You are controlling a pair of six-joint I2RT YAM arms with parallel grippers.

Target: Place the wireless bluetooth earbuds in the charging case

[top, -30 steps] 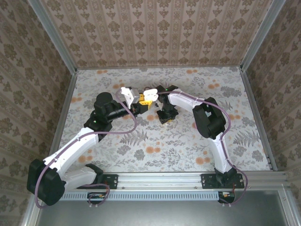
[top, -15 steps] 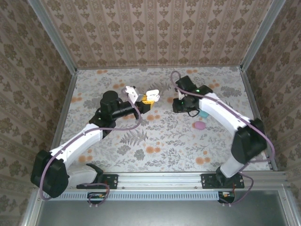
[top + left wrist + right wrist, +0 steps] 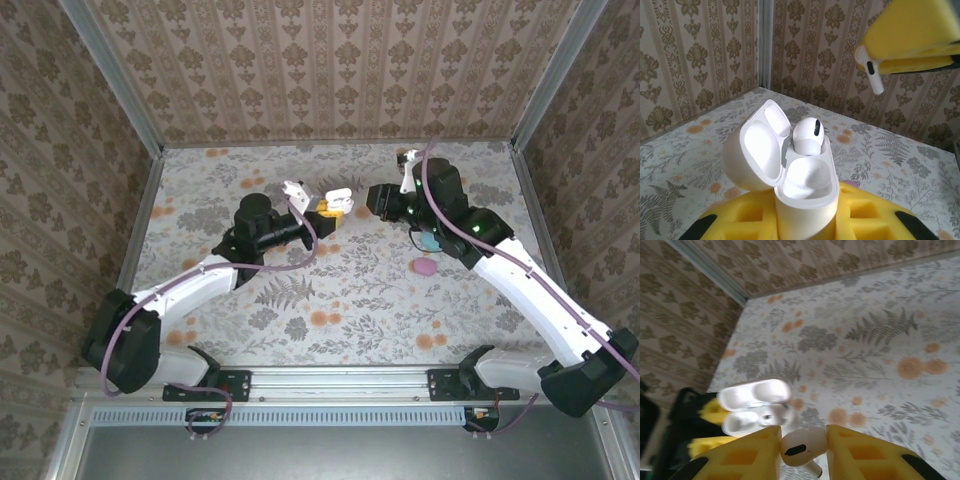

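Left wrist view puts the left gripper (image 3: 802,222) low in the frame, pressed tight on the base of the white charging case (image 3: 802,202), whose lid is thrown back to the left. A seated earbud (image 3: 807,136) fills the far socket, while the near socket (image 3: 805,177) gapes empty. At the upper right, well apart, the right gripper (image 3: 875,57) pinches the second earbud (image 3: 871,76), stem hanging downward. The empty socket therefore lies down and left of that bud, opening upward. Its head is hidden between the yellow pads. In the right wrist view the case (image 3: 756,407) is blurred, so the empty socket is hard to make out.
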